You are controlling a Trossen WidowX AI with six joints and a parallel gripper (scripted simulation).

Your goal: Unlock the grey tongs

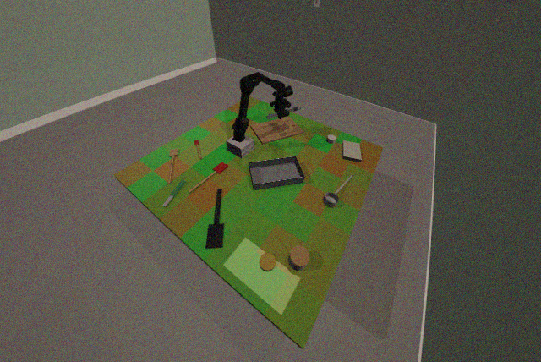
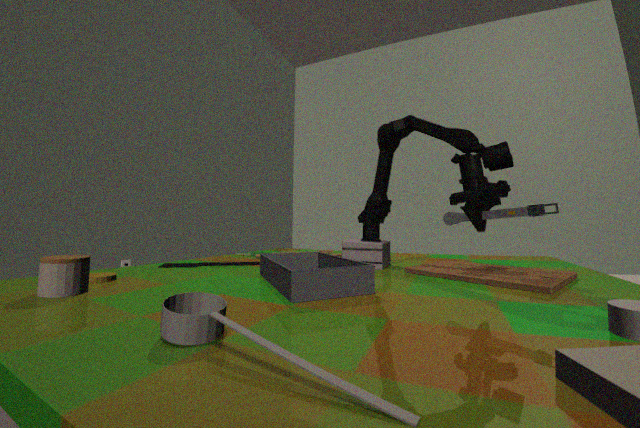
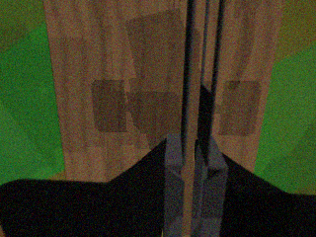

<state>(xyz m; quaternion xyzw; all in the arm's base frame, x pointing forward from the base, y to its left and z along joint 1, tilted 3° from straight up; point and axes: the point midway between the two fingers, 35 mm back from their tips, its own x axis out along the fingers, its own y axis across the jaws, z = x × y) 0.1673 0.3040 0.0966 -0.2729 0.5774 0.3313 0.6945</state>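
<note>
While the arm reaches out over the far corner of the patchwork table [image 1: 262, 213] [image 2: 248, 376] (top view), the black parallel-jaw gripper [image 1: 281, 115] [image 2: 480, 227] [image 3: 183, 146] points down, fingers nearly closed, gripping the long grey metal tongs [image 1: 297, 108] [image 2: 509, 213] [image 3: 190, 74]. Tongs aloft, roughly level, above the brown rectangular wooden board [image 1: 273, 131] [image 2: 496, 273] [image 3: 84, 99]; not touching it. Lock state: cannot tell. Grey rectangular roasting tin [image 1: 279, 183] [image 2: 333, 283] mid-table, well in from all edges. Round grey long-handled pan [image 1: 330, 200] [image 2: 192, 330] near the table's right edge, top view.
</note>
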